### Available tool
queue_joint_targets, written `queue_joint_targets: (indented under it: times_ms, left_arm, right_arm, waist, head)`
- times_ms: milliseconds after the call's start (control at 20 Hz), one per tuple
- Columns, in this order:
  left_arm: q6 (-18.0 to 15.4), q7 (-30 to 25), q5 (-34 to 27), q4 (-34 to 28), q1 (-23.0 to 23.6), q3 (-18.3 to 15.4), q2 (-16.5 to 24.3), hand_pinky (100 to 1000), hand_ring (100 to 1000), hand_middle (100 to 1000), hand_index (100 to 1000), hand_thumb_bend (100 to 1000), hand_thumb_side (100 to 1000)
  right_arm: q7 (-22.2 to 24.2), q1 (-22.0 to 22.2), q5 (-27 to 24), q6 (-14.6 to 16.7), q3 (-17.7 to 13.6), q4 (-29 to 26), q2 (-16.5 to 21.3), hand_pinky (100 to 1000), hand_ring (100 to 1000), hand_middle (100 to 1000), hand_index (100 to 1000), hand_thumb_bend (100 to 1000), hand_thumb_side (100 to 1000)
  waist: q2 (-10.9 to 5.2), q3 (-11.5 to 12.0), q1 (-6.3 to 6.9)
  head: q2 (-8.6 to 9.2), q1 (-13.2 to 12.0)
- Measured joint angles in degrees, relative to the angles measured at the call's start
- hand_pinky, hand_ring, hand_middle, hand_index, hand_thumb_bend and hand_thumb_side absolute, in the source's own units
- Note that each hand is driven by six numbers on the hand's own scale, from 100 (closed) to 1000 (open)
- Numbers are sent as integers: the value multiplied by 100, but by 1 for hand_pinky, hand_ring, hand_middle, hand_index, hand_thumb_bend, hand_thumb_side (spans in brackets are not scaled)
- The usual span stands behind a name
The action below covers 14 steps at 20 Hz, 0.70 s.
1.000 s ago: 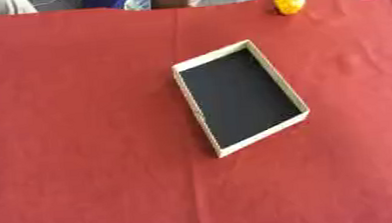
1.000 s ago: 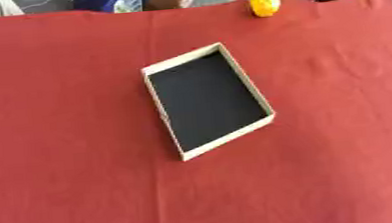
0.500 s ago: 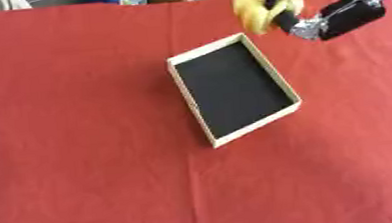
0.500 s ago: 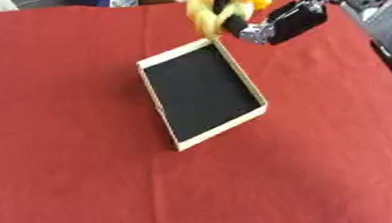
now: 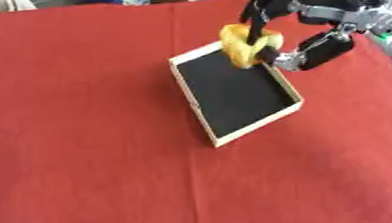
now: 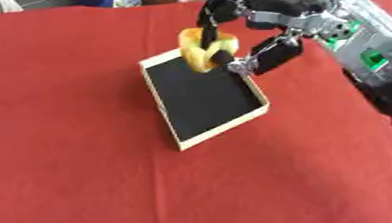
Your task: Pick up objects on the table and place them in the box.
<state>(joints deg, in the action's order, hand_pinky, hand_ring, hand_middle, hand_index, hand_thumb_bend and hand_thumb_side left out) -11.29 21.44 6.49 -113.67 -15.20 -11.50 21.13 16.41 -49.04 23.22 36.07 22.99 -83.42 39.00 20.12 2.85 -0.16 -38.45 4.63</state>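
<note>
Right hand (image 5: pixel 301 5) comes in from the upper right, fingers curled down around a yellow object (image 5: pixel 249 49). Black fingers cross the front of it; the thumb sits lower right, just beside the box rim. The object looks rounded and soft-edged, possibly a fruit, but its exact kind can't be made out.

The object is carried in the air above the far corner of the box (image 5: pixel 195 101), overlapping the far rim and the start of the dark interior. Whether it touches the rim cannot be told from either eye view.

The box is shallow, with pale walls and a black floor, and lies askew on the red table (image 5: pixel 79 142), its long axis running from upper left to lower right. Nothing shows inside it. One other loose object, a yellow ball, is partly seen behind the hand at the far edge of the cloth.

Left hand is not in sight in either view.

Step in hand, as judged: transport and placement. The pick is done and the object is at the box but not yet set down.

Next move calls for:
- shifting the hand a little nearer and toward the middle of the black floor, so the object clears the far wall;
- lowering until the object is close to the floor;
- opening the fingers, then lifting straight up so the thumb does not catch the right wall.

Risk, as judged: a rounded object released over the rim could roll out onto the table.
</note>
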Motion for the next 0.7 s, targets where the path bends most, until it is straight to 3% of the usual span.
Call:
queue_joint_targets:
  times_ms: [550, 650, 700]
  left_arm:
    - [18, -62, -45, 0, -4, 22, -57, 883, 847, 670, 792, 100, 678]
    - [24, -70, -47, 0, -5, 33, -58, 883, 847, 669, 792, 100, 679]
    - [25, -71, -48, 0, -5, 33, -59, 883, 847, 669, 792, 100, 679]
  right_arm:
    - [-121, 394, 777, 368, -4, 577, -334, 826, 826, 579, 703, 100, 100]
    - [-125, 421, 906, 502, -3, 611, -354, 839, 875, 663, 760, 100, 100]
    - [-121, 424, 986, 565, -3, 617, -355, 849, 925, 754, 832, 100, 100]
  waist:
    - [140, 60, 39]
    - [145, 65, 39]
    - [154, 66, 39]
  head:
    - [76, 82]
    - [81, 89]
    - [83, 95]
